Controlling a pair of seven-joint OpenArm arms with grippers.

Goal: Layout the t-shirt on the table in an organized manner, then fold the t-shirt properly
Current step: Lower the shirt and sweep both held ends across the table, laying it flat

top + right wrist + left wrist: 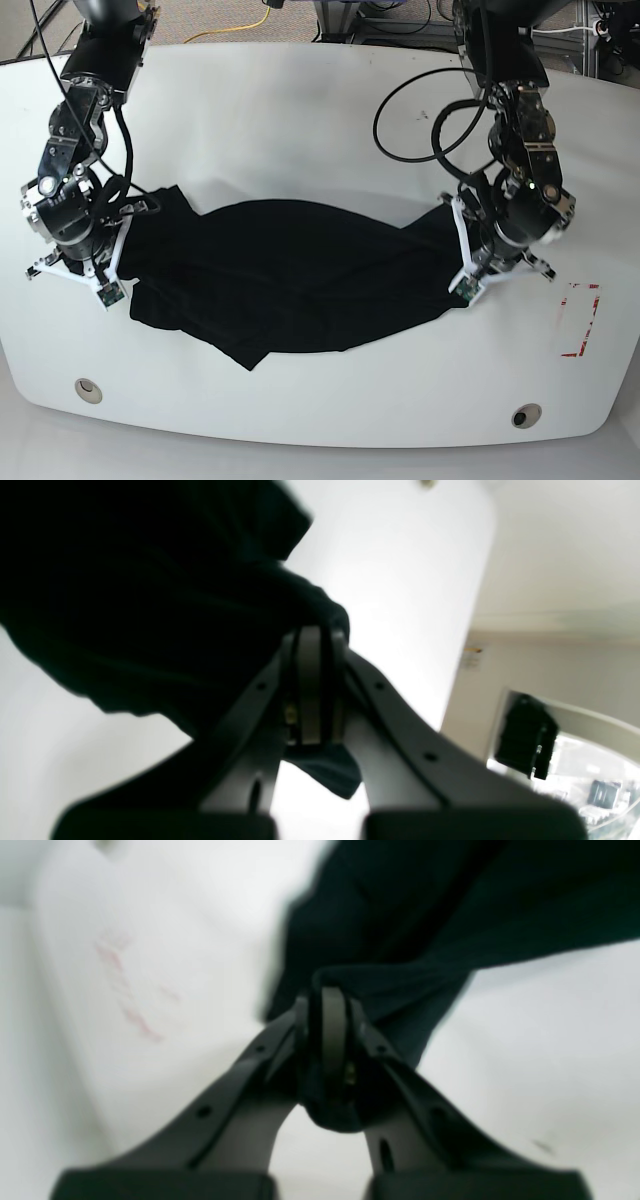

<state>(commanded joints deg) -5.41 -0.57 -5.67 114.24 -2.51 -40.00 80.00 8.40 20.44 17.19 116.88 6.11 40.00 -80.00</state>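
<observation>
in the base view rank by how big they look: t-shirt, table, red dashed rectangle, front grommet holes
1. table
2. t-shirt
3. red dashed rectangle
4. grommet holes, the two look alike

Base view bright, even overhead light, sharp, faint shadows, both wrist views soft/blurred, table blown out w/ glare, t-shirt near-black w/ no detail, gripper bases out of focus at bottom edges

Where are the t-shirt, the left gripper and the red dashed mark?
t-shirt (290,275): base view, middle of the spread cloth.
left gripper (327,1005): left wrist view, fingertips clamped on cloth.
red dashed mark (583,318): base view, its right side.
</observation>
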